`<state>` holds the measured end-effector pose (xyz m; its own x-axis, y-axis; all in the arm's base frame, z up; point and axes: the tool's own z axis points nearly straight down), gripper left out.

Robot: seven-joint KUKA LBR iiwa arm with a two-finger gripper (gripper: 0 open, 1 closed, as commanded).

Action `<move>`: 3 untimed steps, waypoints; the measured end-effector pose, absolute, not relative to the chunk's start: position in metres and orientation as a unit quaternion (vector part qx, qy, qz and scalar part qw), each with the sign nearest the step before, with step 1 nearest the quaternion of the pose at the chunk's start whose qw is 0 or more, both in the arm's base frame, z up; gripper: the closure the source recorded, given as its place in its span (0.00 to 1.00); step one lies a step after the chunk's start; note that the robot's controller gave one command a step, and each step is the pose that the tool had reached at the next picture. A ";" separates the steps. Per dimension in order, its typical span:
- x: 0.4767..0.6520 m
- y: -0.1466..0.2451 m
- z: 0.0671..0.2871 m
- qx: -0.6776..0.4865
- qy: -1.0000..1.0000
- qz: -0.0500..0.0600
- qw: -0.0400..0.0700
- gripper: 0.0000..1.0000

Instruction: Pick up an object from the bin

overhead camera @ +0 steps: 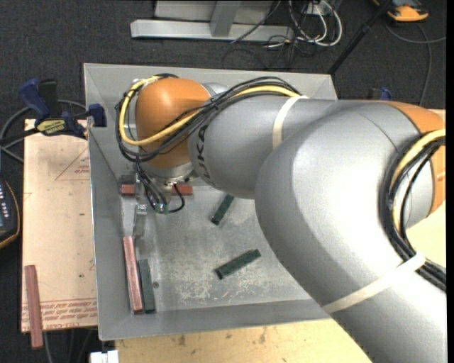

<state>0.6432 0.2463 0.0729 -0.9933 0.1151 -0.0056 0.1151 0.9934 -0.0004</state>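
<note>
The floor (42, 42) is a dark, almost black carpet with a fine speckled weave, and it spreads across the far side and down the left. On it at the far side lies a flat grey metal base plate (177, 29), with a pale grey upright column (234, 10) rising from it. Just right of the column a tangle of black and white cables (316, 21) gathers on the carpet. A thin black pole (358, 34) slants across the floor near them. In the far right corner sits an orange and black object (408, 10). A dark device with small buttons (6, 202) lies at the left edge. The light is even and soft.
</note>
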 end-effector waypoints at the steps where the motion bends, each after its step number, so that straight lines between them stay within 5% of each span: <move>1: 0.640 0.182 0.072 0.113 0.994 0.001 0.002 0.00; 2: 0.641 0.184 0.074 0.112 0.994 0.003 0.005 1.00; 3: 0.639 0.231 0.224 0.106 0.994 0.003 0.006 1.00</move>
<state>0.6387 0.2305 0.2240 -0.9774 0.2111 -0.0104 0.2110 0.9774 0.0081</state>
